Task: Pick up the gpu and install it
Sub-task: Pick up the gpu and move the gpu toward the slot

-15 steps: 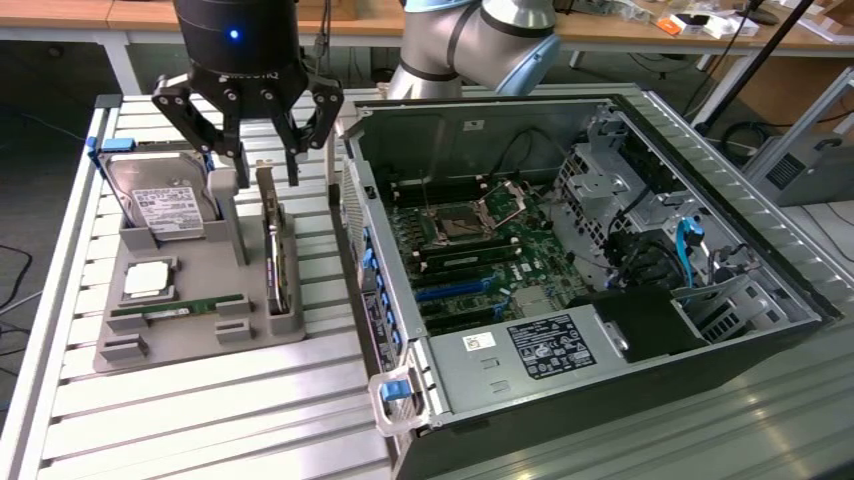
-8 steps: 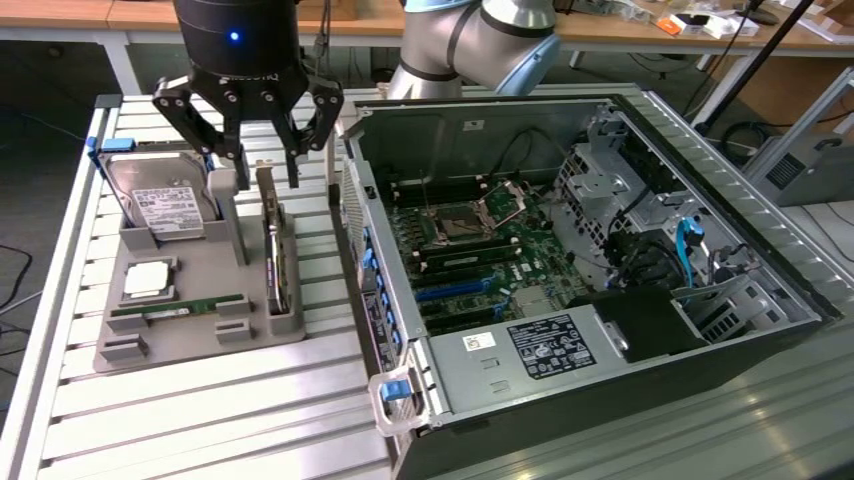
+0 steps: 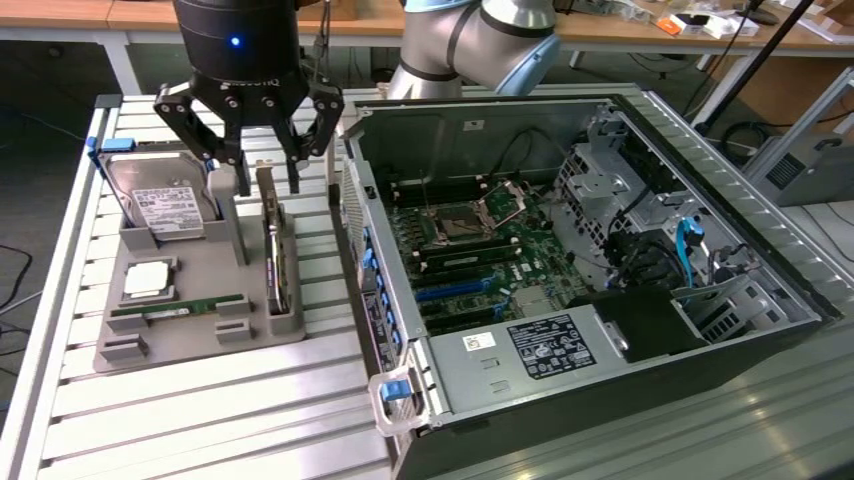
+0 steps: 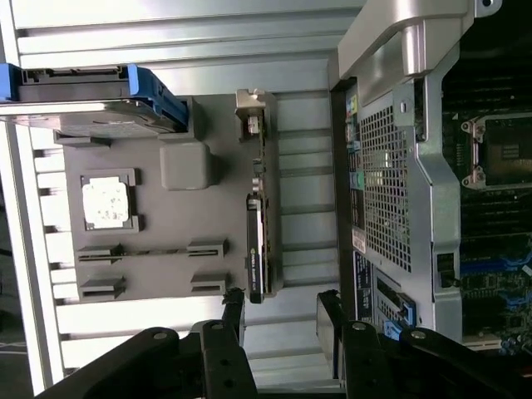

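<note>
On the exterior view's left, I note a hard drive (image 3: 167, 205) in the grey holder (image 3: 180, 345). The gpu (image 3: 274, 255) stands on edge beside it. My hand (image 3: 263, 172) hangs just above, fingers apart, holding nothing. The open computer case (image 3: 601, 250) lies rightward.

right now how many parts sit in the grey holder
4: hard drive standing at the far end, cpu flat in the middle, ram stick lying next to it, gpu on edge beside the case. None look hidden.
</note>
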You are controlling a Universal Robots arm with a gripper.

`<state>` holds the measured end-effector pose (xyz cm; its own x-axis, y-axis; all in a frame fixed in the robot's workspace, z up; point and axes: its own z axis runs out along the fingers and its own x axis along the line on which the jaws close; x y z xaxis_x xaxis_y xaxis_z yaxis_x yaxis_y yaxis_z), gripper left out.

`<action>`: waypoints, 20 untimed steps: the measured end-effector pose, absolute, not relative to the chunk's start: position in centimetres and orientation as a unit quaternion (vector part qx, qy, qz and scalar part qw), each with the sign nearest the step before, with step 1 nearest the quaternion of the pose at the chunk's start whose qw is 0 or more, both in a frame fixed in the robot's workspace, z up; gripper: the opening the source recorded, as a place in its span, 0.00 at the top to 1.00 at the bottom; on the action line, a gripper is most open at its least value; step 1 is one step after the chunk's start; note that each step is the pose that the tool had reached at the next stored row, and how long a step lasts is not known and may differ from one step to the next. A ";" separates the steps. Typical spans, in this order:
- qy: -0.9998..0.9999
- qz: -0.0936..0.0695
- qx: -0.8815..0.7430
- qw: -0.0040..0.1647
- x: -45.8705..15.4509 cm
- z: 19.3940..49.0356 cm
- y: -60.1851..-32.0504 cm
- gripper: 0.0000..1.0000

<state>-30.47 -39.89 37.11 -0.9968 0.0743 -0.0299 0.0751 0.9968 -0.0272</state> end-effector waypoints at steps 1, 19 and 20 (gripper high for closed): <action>0.999 -0.015 0.037 0.014 -30.5 37.1 -39.9 0.52; 0.999 -0.020 0.037 0.015 -30.5 36.9 -39.9 0.52; 0.999 -0.021 0.037 0.015 -30.5 36.9 -39.9 0.52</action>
